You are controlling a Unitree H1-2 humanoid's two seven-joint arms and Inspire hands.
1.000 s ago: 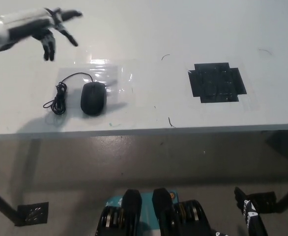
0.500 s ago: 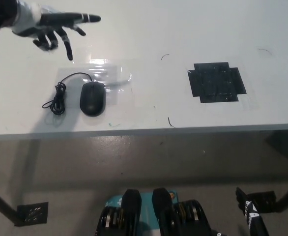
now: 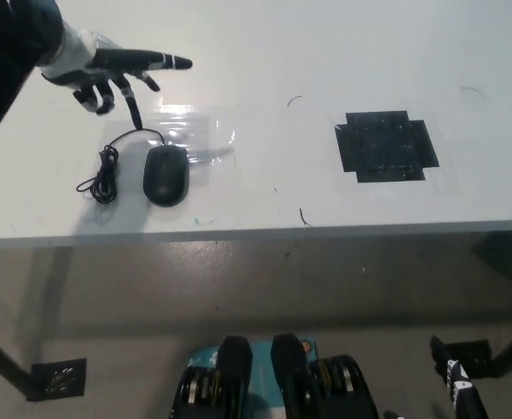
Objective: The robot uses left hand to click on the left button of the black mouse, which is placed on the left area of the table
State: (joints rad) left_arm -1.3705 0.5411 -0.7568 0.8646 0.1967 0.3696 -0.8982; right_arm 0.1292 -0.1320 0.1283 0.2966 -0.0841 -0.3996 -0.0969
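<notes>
Left hand [image 3: 107, 74] hovers released, fingers spread, just beyond the mouse [image 3: 166, 175] on the bench [image 3: 265, 52]; right hand [image 3: 455, 388] low, grip unclear.

Mouse [image 3: 166, 175] on table [image 3: 265, 52] left; cable [image 3: 107, 166] beside; left hand [image 3: 94, 70] seemingly above-behind.

Smooth white desk, matt black plastic, one glossy film patch.

From my station the desk [image 3: 265, 52] reads as a smooth, pale, faintly sheeny top. The black mouse [image 3: 166, 175] looks like matt plastic, its thin cord [image 3: 106, 171] rubbery and dull. A clear film sheet [image 3: 195, 131] under it catches glare and looks glossy. The black taped square [image 3: 385, 146] is slightly shiny. My left robot hand [image 3: 107, 74] shows white hard shell with dark matt fingers [image 3: 164, 62].
</notes>
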